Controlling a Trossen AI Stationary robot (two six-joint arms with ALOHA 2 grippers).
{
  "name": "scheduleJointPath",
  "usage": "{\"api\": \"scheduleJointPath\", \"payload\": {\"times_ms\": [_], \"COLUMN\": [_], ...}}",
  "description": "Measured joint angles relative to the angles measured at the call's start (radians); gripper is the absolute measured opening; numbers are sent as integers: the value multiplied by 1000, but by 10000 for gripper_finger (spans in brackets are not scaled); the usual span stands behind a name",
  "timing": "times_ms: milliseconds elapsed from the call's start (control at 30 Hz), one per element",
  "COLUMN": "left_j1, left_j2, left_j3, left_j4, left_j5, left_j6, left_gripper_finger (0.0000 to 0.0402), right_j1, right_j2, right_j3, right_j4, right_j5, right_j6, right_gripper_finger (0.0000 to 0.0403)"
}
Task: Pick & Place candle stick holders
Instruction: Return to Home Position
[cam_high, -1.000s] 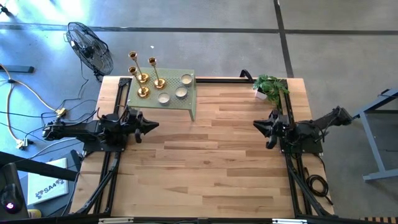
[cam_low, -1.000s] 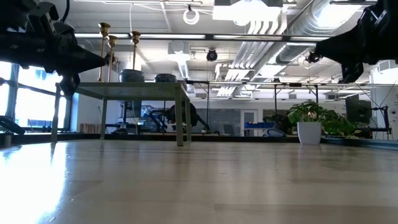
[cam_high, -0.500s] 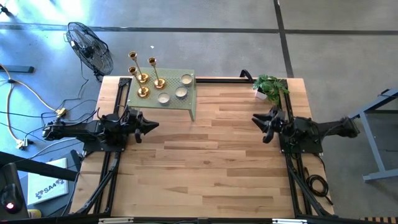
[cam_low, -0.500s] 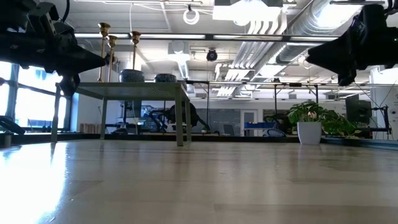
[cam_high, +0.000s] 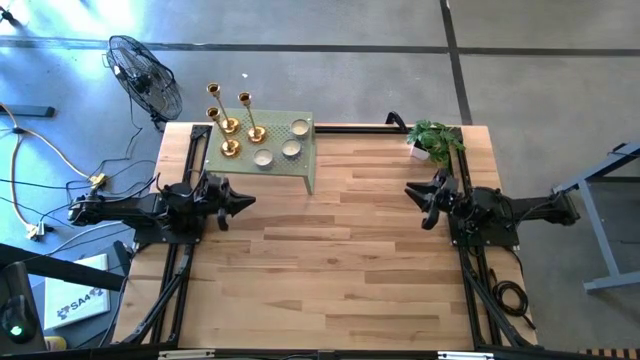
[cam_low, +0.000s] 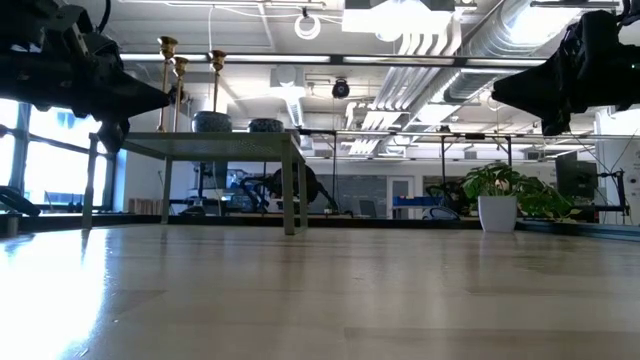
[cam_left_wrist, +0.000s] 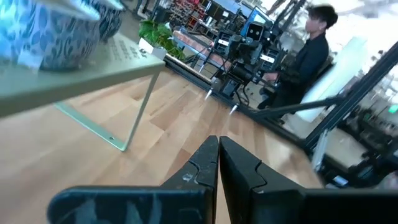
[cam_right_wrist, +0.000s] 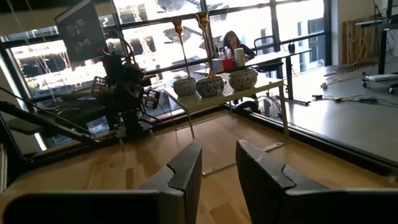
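Three gold candle stick holders (cam_high: 231, 126) stand upright on their round bases on the left part of a small green stand (cam_high: 309, 166) at the table's far left. In the low view they (cam_low: 216, 58) rise above the stand's top, and the right wrist view shows two of them (cam_right_wrist: 203, 23). My left gripper (cam_high: 248, 200) is shut and empty; it points level toward the table's right, near the stand's front. My right gripper (cam_high: 410, 192) is open and empty; it sits at the right side and points level toward the left. Its fingers (cam_right_wrist: 186, 163) stand a little apart.
Three small blue-patterned bowls (cam_high: 291, 149) sit on the stand's right part. A potted plant (cam_high: 435, 138) stands at the far right corner. A floor fan (cam_high: 145, 75) is beyond the table's far left. People sit in the room behind (cam_left_wrist: 311, 43).
My right arm has swung about its base, so its gripper has turned and now points straight toward the table's left. The gripper has also shifted a little toward the far edge. The candle stick holders and my left arm have kept still.
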Motion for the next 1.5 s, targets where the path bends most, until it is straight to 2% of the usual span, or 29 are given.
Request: {"api": "scheduleJointPath", "payload": {"times_ms": [233,400,467,667,1500], "left_j1": [0,0,0,0,0], "left_j2": [0,0,0,0,0], "left_j3": [0,0,0,0,0], "left_j4": [-1,-10,-10,-10,-10], "left_j5": [3,63,70,75,80], "left_j6": [161,406,452,453,452], "left_gripper_finger": [12,12,12,12,12], "right_j1": [0,0,0,0,0], "right_j2": [0,0,0,0,0], "right_j3": [0,0,0,0,-1], "right_j4": [0,0,0,0,0], "right_j5": [3,3,3,3,3], "right_j6": [-100,-138,-155,-210,-213], "right_gripper_finger": [95,95,96,94,99]}}
